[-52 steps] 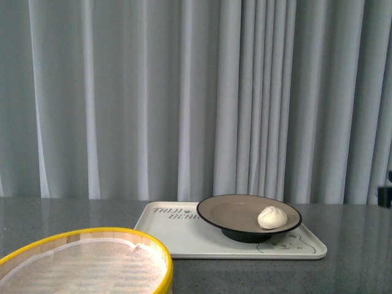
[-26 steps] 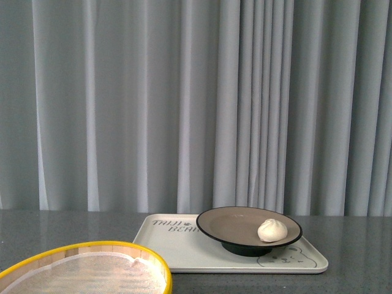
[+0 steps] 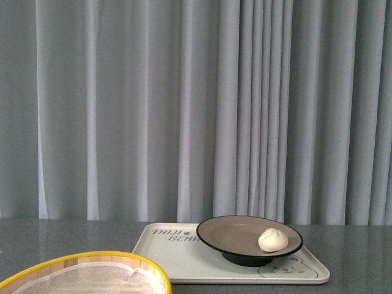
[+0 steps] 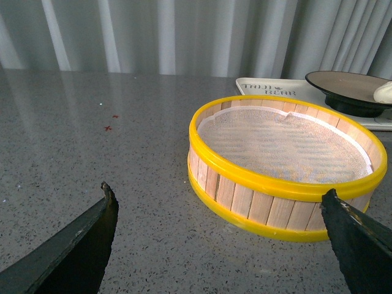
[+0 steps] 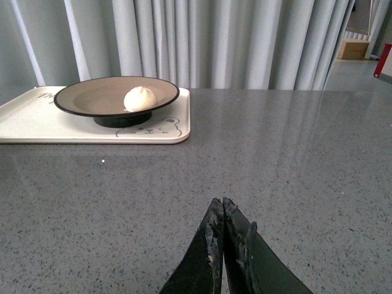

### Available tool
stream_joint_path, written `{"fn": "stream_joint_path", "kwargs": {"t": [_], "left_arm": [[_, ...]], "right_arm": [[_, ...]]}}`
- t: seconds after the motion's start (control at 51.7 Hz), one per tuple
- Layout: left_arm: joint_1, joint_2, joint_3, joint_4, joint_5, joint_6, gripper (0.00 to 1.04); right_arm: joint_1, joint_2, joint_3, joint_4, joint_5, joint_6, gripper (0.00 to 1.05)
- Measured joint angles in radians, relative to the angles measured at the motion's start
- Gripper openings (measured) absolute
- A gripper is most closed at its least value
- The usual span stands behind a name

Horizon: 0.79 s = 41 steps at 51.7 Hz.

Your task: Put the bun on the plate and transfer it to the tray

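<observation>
The white bun point(image 3: 272, 239) sits on the right part of the taupe, black-rimmed plate point(image 3: 233, 233), which stands on the cream tray point(image 3: 177, 254) with grey lettering. The right wrist view shows the same bun point(image 5: 140, 98), plate point(image 5: 92, 97) and tray point(image 5: 37, 122) well ahead of my right gripper point(image 5: 221, 202), which is shut and empty low over the grey table. My left gripper point(image 4: 220, 193) is open and empty, its jaws wide apart near the steamer basket; the plate point(image 4: 343, 86) and part of the bun point(image 4: 384, 93) show beyond it. Neither gripper shows in the front view.
A yellow-rimmed wooden steamer basket point(image 4: 282, 165) with a white liner stands on the speckled grey table point(image 5: 275, 153), also at the front view's lower left point(image 3: 86, 275). Grey curtains point(image 3: 184, 104) hang behind the table.
The front view has tilted upward: the tray, plate and basket sit lower in the picture. The bun, plate and tray have not moved relative to each other.
</observation>
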Motion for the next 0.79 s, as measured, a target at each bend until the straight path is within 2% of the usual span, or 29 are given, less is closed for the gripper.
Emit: {"fn": "stream_joint_path", "kwargs": {"t": [0.542,0.793], "left_arm": [[0.0,0.0,0.0,0.0,0.0,0.0,0.98],[0.0,0.0,0.0,0.0,0.0,0.0,0.98]], "right_arm": [[0.0,-0.335,-0.028,-0.304,0.0,0.0,0.02],[0.0,-0.429,-0.028,-0.396,0.0,0.0,0.02]]}}
